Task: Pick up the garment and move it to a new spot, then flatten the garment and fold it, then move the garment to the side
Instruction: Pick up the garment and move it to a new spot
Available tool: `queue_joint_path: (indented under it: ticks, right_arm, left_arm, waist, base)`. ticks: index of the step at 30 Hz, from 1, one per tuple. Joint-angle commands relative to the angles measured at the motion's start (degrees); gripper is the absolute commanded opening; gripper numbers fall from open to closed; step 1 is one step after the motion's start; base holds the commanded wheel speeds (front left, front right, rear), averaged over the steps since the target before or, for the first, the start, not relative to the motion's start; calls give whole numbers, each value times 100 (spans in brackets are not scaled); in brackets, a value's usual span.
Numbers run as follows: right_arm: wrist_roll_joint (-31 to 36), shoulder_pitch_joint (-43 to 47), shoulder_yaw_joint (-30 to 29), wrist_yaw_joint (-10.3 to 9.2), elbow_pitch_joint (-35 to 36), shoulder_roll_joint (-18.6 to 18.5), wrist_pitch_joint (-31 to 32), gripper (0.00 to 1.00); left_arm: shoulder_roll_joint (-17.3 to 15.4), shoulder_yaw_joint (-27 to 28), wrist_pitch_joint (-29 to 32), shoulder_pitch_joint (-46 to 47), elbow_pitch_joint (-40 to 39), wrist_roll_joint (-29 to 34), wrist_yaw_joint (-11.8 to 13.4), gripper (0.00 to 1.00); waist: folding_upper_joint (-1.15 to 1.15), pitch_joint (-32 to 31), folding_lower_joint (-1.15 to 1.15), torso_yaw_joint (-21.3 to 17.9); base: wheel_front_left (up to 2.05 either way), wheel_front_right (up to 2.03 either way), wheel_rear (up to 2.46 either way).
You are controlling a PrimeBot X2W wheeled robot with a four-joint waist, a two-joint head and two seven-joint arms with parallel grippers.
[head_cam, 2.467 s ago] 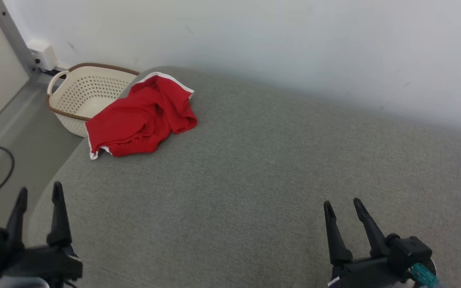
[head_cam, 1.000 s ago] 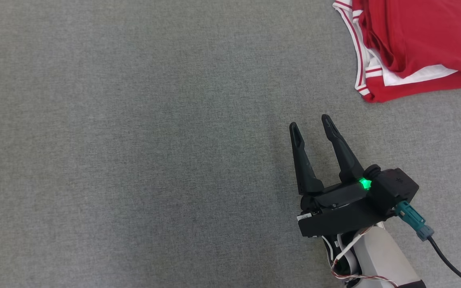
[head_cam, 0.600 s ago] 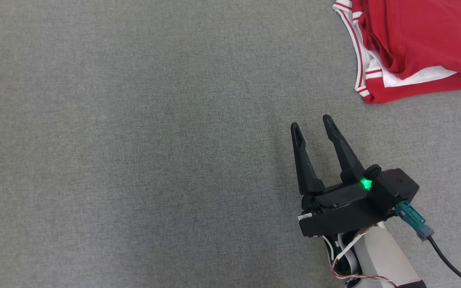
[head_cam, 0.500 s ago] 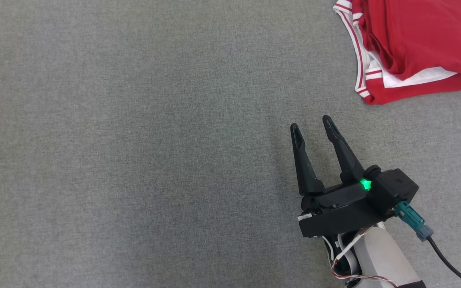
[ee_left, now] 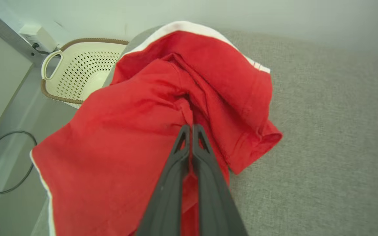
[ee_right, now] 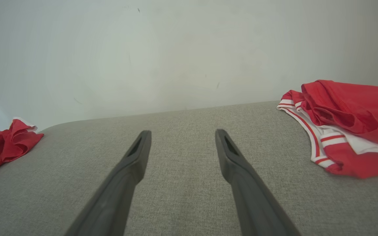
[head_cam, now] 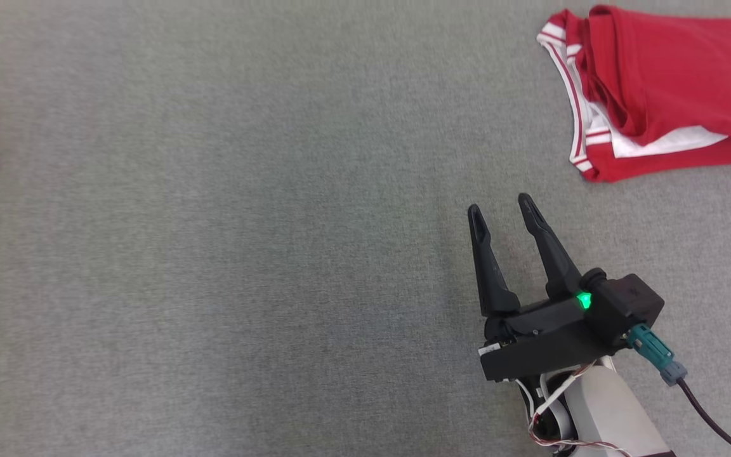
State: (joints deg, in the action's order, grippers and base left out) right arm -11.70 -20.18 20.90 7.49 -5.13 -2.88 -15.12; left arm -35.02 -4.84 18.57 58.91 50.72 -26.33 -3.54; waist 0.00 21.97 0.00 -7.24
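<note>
Garment (ee_left: 126,131), red, is found crumpled at a corner of the grey fabric surface (ee_left: 323,114), beside a basket (ee_left: 77,68). A fold is pinched in the closed left pincer (ee_left: 192,126). The right pincer (head_cam: 499,204) is held spread, empty, above the surface.

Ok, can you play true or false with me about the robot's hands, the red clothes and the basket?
1. The left hand is shut on the crumpled red garment. True.
2. The right hand is holding some clothes. False: it is open and empty, over the grey surface.
3. A cream basket sits just beyond the crumpled red garment. True.
4. The red-and-white garment lies inside the basket. False: it lies on the grey surface, ahead of the right hand.
</note>
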Motion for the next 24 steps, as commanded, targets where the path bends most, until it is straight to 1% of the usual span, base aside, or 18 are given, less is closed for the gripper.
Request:
queue_joint_path:
  ticks: [1,8,13,18,19,23,24]
  right_arm:
    - [69,114,-37,1,-44,-1,-3,100]
    - [79,265,-174,1,-107,-1,-3,100]
    - [23,401,-318,1,-129,-1,-3,100]
    - [-21,549,-458,1,-150,-1,-3,100]
    - [-52,598,-490,2,-153,0,-3,100]
    - [-135,667,-552,1,-132,0,-3,100]
    - [-135,667,-552,1,-132,0,-3,100]
  left_arm:
    - [57,-73,-167,76,-70,42,-45,0]
    - [191,-324,-749,270,-478,144,-240,0]
    - [280,-593,-951,442,-1025,236,-311,0]
    - [453,-858,-918,595,-1670,250,-336,0]
    - [519,-972,-865,637,-1950,266,-347,0]
    - [688,-1185,-705,754,-2484,257,-361,0]
    - [688,-1185,-705,754,-2484,257,-361,0]
  waist:
    - [0,-204,0,137]
    - [0,-598,0,292]
    - [0,-817,0,337]
    - [0,-979,0,303]
    - [0,-1036,0,252]
    - [0,-1127,0,111]
    - [0,-1127,0,111]
  base:
    - [0,0,0]
    - [0,0,0]
    - [0,0,0]
    - [0,0,0]
    - [0,0,0]
    - [0,0,0]
    - [0,0,0]
